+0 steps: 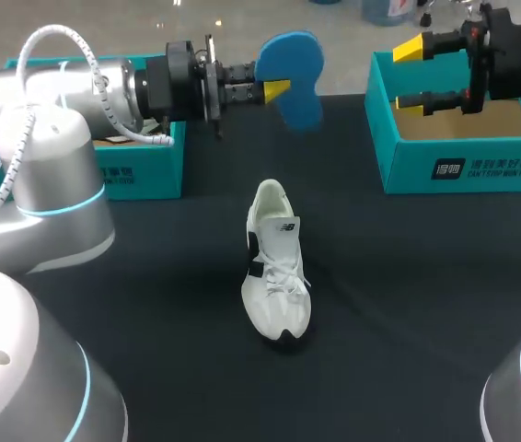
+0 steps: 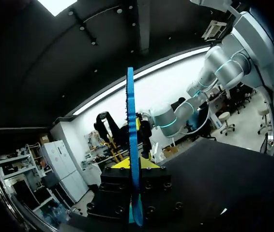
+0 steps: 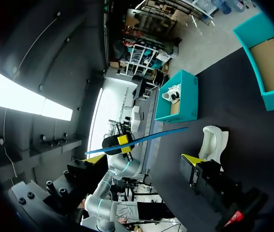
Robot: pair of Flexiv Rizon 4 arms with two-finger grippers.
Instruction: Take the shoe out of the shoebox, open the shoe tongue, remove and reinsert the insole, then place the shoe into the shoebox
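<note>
Nearest you, at the frame's lower middle, the white lace-up sneaker [image 1: 276,267] lies on the black table. Its long axis runs up and down the frame, toe toward the bottom edge and heel opening toward the top.

Above the heel, at upper middle, your left gripper [image 1: 277,86] pinches the blue foam insole [image 1: 295,74] between its fingers. The insole hangs clear of the table, and the left wrist view shows it edge-on between the yellow tips.

To reinsert it, I judge you must bring it down-frame to the heel opening and line its length up with the shoe's.

Your right gripper [image 1: 412,75] hovers at upper right over the teal cardboard shoebox [image 1: 463,175], fingers wide and holding nothing. It is well apart from the shoe, so the left is nearer.
</note>
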